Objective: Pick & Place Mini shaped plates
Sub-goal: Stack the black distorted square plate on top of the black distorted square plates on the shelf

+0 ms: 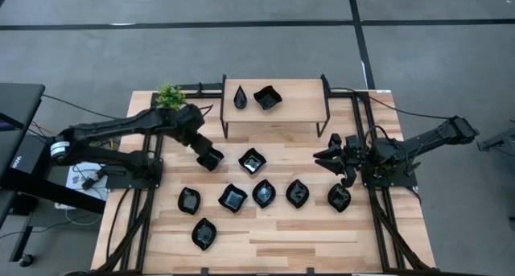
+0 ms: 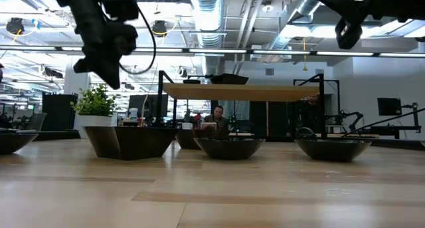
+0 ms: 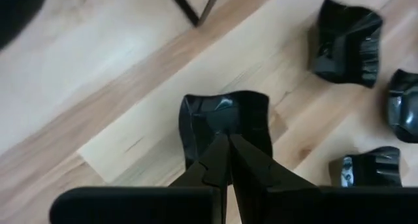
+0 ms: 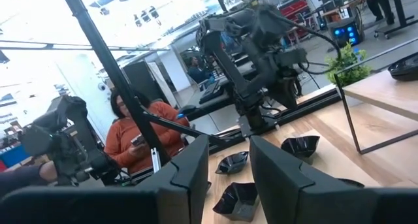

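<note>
Several glossy black mini shaped plates lie on the wooden table (image 1: 282, 236), among them a wavy square (image 1: 252, 160) and a row nearer the front (image 1: 263, 193). Two more plates (image 1: 267, 97) rest on a raised shelf (image 1: 278, 115) at the back. My left gripper (image 1: 211, 158) is shut and points steeply down over one wavy square plate (image 3: 225, 116). In the low view it hangs well above the table (image 2: 106, 72). My right gripper (image 1: 331, 159) hovers level at the right, open, with nothing between its fingers (image 4: 228, 175).
A small green potted plant (image 1: 170, 96) stands at the back left beside the shelf. The shelf's black metal legs (image 3: 192, 8) stand close to the left gripper. Black frame rails run along both table sides. A seated person (image 4: 134, 142) shows in the room beyond.
</note>
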Tool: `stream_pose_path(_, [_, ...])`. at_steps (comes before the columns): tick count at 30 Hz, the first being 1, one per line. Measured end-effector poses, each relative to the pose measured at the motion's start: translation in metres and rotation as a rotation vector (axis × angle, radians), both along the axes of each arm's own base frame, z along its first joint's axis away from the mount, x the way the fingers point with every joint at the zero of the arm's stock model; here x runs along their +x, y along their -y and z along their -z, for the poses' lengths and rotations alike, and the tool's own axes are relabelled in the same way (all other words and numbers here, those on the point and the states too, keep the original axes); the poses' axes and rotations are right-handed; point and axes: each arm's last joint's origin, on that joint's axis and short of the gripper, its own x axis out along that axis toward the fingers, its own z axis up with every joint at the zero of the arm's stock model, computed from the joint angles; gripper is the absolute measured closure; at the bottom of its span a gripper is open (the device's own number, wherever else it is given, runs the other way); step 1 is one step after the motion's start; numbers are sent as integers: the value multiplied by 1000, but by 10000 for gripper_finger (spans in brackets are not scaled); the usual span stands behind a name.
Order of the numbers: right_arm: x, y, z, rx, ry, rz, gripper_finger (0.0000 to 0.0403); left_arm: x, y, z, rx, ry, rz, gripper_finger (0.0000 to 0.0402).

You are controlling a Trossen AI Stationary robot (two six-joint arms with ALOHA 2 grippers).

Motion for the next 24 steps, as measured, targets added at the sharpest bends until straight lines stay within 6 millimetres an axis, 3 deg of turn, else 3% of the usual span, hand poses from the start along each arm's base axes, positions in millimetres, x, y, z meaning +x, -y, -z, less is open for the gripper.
stream_pose_path(7, [0, 0, 0, 14, -3, 0, 294, 9, -2, 13, -40, -63, 37, 373])
stream_pose_path(18, [1, 0, 5, -10, -55, 4, 294, 3, 0, 31, -62, -119, 34, 240])
stream_pose_path(24, [1, 0, 6, -59, -58, 12, 294, 0, 1, 38, -80, -135, 4, 210])
